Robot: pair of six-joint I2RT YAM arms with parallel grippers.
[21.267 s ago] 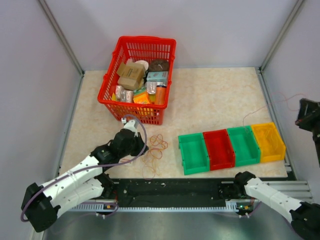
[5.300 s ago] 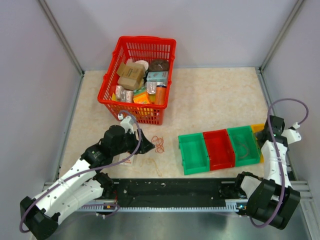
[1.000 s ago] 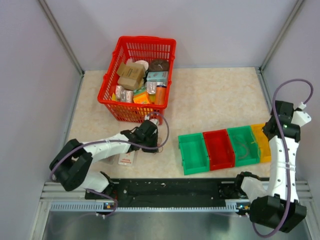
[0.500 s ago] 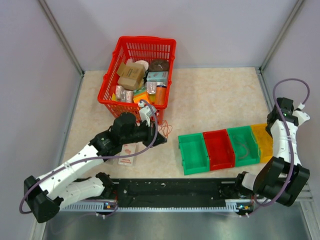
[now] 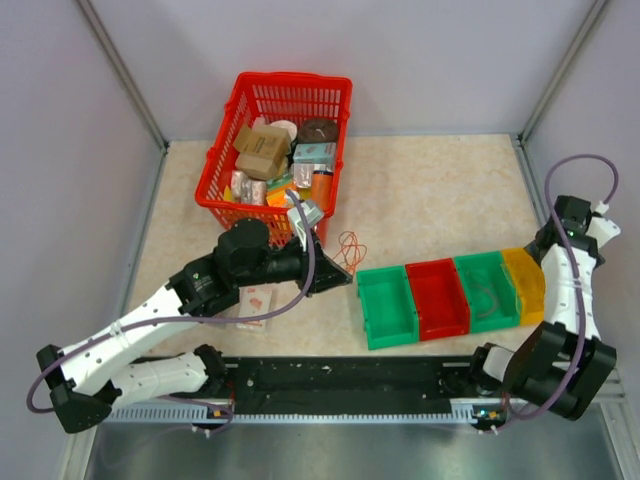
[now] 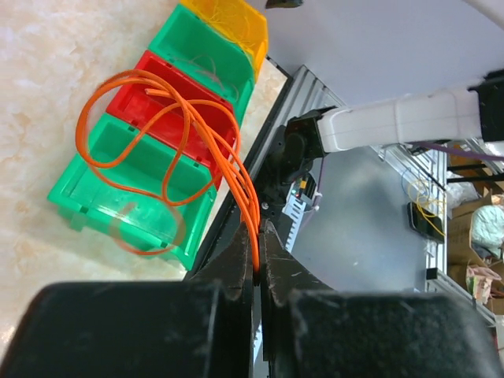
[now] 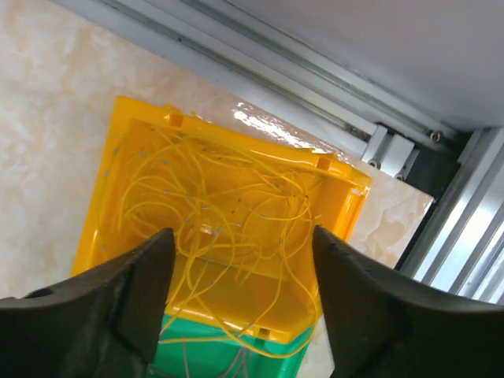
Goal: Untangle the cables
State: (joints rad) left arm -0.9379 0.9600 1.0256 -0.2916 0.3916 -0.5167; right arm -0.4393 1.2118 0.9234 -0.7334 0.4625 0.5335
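Note:
A bunch of thin orange cables (image 6: 134, 118) hangs in loops from my left gripper (image 6: 257, 236), whose jaws are shut on the strands. From above, these orange cables (image 5: 348, 245) sit just left of the nearest green bin (image 5: 388, 305), lifted off the table by the left gripper (image 5: 337, 276). My right gripper (image 7: 240, 256) is open above the yellow bin (image 7: 346, 185), nothing between its fingers. Thin yellow cables (image 7: 228, 209) lie loose inside that bin. In the top view the right gripper (image 5: 552, 243) hovers over the yellow bin (image 5: 527, 285).
A red bin (image 5: 437, 297) and a second green bin (image 5: 487, 290) complete the row of bins. A red basket (image 5: 222, 170) full of packets stands at the back left. A small card (image 5: 255, 303) lies under the left arm. A metal rail (image 7: 331, 87) borders the table on the right.
My left gripper has carried the orange cables up and to the right, toward the green bin. The right gripper's jaws have opened over the yellow bin.

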